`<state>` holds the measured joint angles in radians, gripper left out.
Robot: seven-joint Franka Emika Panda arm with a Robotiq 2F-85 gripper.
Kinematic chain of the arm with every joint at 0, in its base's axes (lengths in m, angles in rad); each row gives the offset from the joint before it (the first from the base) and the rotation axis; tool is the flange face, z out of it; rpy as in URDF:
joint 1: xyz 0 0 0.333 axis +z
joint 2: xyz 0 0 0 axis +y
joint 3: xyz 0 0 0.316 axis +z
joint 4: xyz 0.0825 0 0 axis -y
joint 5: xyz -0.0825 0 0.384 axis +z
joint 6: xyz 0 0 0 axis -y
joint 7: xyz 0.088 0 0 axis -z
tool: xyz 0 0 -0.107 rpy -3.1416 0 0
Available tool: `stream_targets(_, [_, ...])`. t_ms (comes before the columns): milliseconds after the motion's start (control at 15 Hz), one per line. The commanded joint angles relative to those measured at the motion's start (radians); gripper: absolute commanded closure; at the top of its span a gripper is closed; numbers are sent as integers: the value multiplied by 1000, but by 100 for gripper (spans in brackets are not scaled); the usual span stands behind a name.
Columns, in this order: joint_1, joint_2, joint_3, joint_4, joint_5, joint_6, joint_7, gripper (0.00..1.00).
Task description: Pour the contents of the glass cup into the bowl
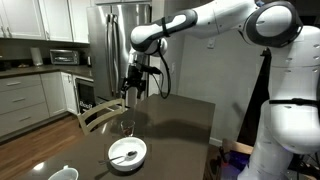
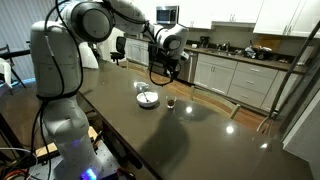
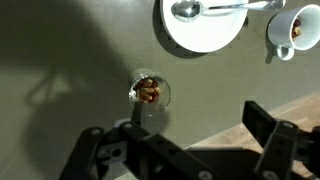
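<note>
Glass cup (image 3: 150,92) stands upright on the dark table (image 3: 60,60), mouth up. We look straight down its long axis in the wrist view, left of centre in the frame. Contents (image 3: 148,93) are a small reddish-brown clump at the bottom, too fine to count.

Key relation: in the wrist view the cup sits just above the gap of the gripper (image 3: 172,128) and a bit left of its midline. We judge the move needs a drop plus a small shift toward the cup. In both exterior views the gripper (image 1: 133,88) hangs over the glass cup (image 1: 127,126), well apart and touching nothing. The jaws are spread wide and hold nothing. It is a single arm, so there is no question of which is nearer.

The bowl (image 3: 200,35) lies beyond the cup, at the top centre of the wrist view, near but apart from it. In an exterior view the bowl (image 1: 140,148) is lower centre, just below the cup. In an exterior view the bowl (image 2: 147,103) is just left of the cup (image 2: 172,101).

A spoon (image 3: 185,10) is inside the bowl, its handle running right over the rim. A white cup (image 3: 295,30) sits at the upper right, just beside the bowl.

Our counts:
- one glass cup
- one bowl
- one spoon
- one white cup
- one gripper

We judge the pour not yet begun; the grasp comes first.
</note>
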<state>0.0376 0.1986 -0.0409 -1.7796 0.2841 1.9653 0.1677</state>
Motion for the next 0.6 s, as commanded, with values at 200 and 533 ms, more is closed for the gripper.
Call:
stream_targets(200, [-24, 135, 12, 150, 4, -102, 110, 0])
stream_targets(533, [-18, 167, 11, 181, 7, -126, 150, 0])
